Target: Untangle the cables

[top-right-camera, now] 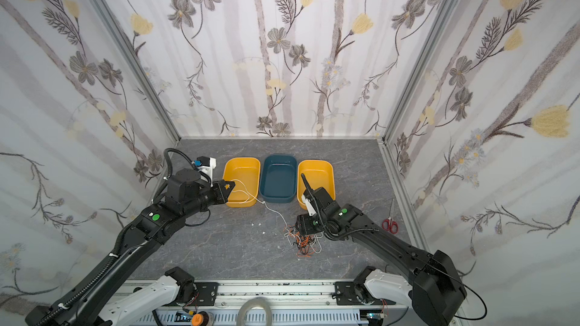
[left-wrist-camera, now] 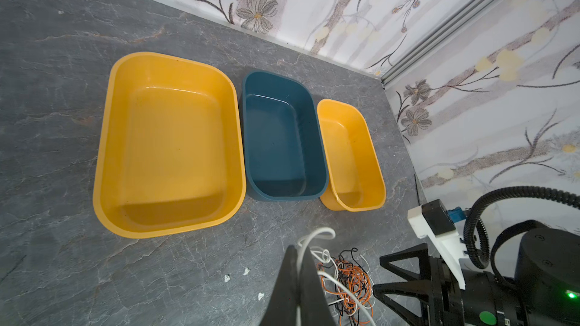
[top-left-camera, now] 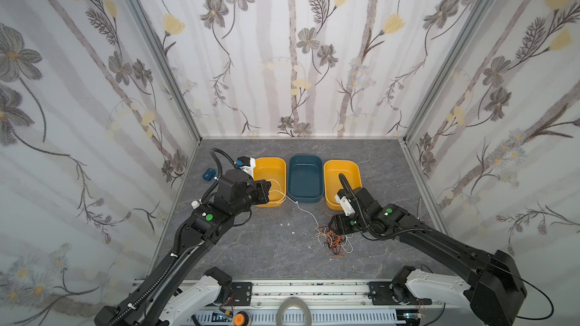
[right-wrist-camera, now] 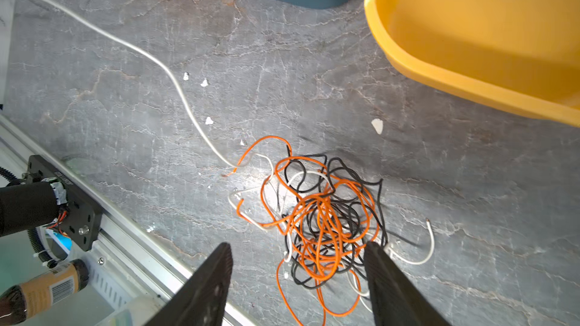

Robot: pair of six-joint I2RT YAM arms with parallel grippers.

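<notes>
The cables lie as a tangle (top-left-camera: 334, 243) (top-right-camera: 303, 243) of thin orange, black and white wires on the grey table, right of centre. One white cable (top-left-camera: 306, 213) (right-wrist-camera: 175, 79) runs out of the tangle toward the left yellow bin. My left gripper (top-left-camera: 266, 188) (left-wrist-camera: 299, 249) is shut on that white cable, with a loop (left-wrist-camera: 317, 233) sticking out past its tips. It hangs over the near end of the left bin. My right gripper (top-left-camera: 329, 228) (right-wrist-camera: 296, 246) stands open just above the tangle (right-wrist-camera: 323, 214), a finger on each side, and grips nothing.
Three bins stand in a row at the back: a yellow bin (top-left-camera: 270, 164), a blue bin (top-left-camera: 306, 159) and a yellow bin (top-left-camera: 342, 164). Red-handled scissors (top-right-camera: 390, 222) lie by the right wall. A small blue object (top-left-camera: 208, 174) lies at the left wall. White scraps (top-left-camera: 287, 224) dot the table.
</notes>
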